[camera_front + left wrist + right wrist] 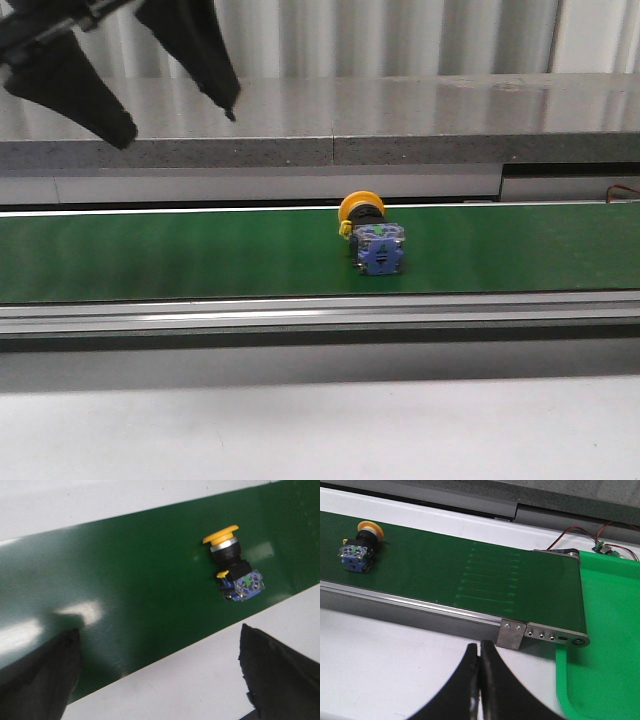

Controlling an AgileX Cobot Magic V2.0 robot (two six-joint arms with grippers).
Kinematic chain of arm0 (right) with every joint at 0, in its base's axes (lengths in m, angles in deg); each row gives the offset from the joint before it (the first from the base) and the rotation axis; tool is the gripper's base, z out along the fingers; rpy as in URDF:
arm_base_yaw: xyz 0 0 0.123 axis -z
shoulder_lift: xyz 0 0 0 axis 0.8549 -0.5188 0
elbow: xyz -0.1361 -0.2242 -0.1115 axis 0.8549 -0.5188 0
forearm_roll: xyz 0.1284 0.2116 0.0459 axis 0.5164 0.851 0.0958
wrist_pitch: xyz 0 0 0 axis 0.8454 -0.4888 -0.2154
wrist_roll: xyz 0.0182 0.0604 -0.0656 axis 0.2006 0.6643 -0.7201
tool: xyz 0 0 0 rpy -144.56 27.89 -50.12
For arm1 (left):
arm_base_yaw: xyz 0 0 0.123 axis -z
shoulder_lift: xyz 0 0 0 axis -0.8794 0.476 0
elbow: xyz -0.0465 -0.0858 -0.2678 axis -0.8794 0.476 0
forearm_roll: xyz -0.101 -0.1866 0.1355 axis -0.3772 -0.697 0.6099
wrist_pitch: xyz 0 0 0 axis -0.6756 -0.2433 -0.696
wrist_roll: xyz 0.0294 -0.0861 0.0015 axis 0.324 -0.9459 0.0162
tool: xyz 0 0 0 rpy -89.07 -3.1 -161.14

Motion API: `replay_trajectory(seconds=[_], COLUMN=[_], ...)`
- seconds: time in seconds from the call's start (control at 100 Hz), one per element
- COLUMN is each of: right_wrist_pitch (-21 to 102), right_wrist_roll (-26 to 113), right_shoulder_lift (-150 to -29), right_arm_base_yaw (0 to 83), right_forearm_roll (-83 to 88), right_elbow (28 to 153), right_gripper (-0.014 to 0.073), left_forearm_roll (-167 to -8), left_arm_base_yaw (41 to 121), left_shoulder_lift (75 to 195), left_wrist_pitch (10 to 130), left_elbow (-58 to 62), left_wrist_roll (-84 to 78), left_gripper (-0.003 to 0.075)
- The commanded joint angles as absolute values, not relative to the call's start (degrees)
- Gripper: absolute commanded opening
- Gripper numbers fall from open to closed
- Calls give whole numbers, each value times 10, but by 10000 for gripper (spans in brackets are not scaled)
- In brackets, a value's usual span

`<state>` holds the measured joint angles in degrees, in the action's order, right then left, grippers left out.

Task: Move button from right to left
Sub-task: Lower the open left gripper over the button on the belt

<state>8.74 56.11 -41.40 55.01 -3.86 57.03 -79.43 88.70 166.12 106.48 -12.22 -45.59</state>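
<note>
The green belt point(180, 255) carries the button point(372, 235) on its side near the middle. The left gripper point(160, 675) hovers spread wide above, probably lining up a grab, while the right gripper point(479, 680) sits pressed together, empty, beside the green tray point(610, 630).

a factory-style test bench: green conveyor belt point(150, 255), metal side rail point(420, 605), loose wiring point(580, 530)
</note>
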Motion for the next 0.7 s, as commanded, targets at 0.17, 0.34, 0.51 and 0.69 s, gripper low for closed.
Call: replay_trajectory(seconds=[0.17, 0.34, 0.51, 0.69], right_wrist_pitch=[131, 131, 131, 131], right_wrist_roll=[555, 555, 555, 555], right_shoulder_lift=[-421, -421, -421, -421], right_arm_base_yaw=[550, 550, 550, 550], right_forearm_roll=[-36, -36, -36, -36], right_elbow=[583, 583, 583, 583], right_gripper=[-66, -66, -66, -66], left_forearm_roll=[-771, -770, -725, -713], left_arm_base_yaw=[944, 970, 989, 992], left_shoulder_lift=[1715, 1752, 1785, 1819], left_wrist_pitch=[1062, 1074, 1090, 1125], left_elbow=[-197, -232, -272, -306], left_wrist_roll=[-557, -580, -629, -640], left_gripper=[617, 617, 617, 617])
